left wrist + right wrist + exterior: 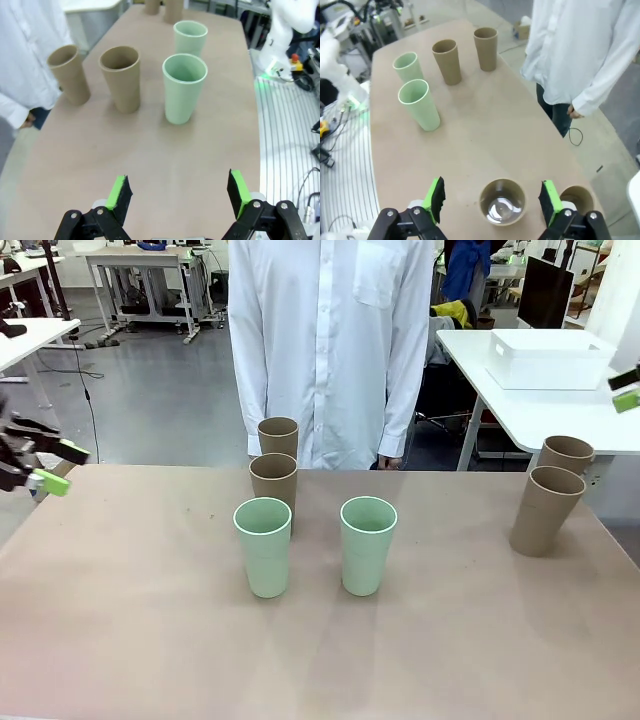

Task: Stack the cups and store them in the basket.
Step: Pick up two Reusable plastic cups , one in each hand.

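Two mint green cups (263,545) (368,543) stand side by side mid-table. Behind the left one are two brown cups (273,480) (278,437), close to the person. Two more brown cups (546,508) (565,455) stand at the right edge. The white basket (549,358) sits on a separate table at the back right. My left gripper (60,467) (179,192) hovers open off the table's left end, facing the green cup (184,87). My right gripper (626,390) (492,200) hangs open above the brown cup (502,202), holding nothing.
A person in a white shirt (330,340) stands at the far edge, arms down. The white side table (560,415) bearing the basket lies beyond the right corner. Bare tabletop (150,640) stretches along the front and left.
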Motion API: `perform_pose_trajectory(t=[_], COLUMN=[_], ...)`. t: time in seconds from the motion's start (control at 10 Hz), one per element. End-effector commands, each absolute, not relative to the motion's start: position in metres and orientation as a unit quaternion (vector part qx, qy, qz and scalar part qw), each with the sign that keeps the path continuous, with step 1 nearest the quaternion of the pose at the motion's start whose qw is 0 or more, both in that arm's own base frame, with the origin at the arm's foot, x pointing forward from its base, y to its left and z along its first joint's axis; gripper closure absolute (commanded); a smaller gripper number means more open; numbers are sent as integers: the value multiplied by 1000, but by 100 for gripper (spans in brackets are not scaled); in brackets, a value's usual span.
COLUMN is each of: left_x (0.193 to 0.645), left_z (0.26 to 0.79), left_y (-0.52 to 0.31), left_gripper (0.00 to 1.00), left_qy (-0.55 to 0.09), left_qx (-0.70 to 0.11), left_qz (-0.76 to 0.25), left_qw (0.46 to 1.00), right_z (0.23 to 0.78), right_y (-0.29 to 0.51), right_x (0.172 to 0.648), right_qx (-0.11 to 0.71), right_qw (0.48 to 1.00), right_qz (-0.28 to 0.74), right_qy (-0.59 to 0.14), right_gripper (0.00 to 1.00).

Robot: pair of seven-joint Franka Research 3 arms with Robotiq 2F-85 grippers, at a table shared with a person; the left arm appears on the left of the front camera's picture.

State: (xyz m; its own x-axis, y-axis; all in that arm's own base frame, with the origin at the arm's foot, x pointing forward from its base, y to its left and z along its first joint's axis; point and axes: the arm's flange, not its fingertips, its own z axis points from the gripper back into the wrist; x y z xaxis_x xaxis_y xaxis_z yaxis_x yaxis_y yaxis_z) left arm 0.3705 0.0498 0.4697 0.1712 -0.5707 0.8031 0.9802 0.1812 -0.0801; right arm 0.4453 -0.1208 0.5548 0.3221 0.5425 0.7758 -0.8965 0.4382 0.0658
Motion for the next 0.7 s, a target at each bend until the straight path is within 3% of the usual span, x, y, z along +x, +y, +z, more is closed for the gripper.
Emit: perform_pose_trajectory(t=[0.0, 0.4, 0.6], left_x=[378, 386, 388], left_z=[452, 410, 414], left_y=[27, -10, -11], left_gripper=[0, 0, 0], left_qy=[-345, -409, -424], left_qx=[-351, -428, -439], left_qz=[-575, -575, -574], left_qw=[653, 564, 545], right_z=[550, 485, 474], right_y=[-176, -257, -257], right_x=[499, 554, 540], right_qx=[301, 359, 412], right_qw=[730, 681, 654], right_qz=[508, 468, 437], right_qy=[-346, -434, -460], right_gripper=[0, 0, 0])
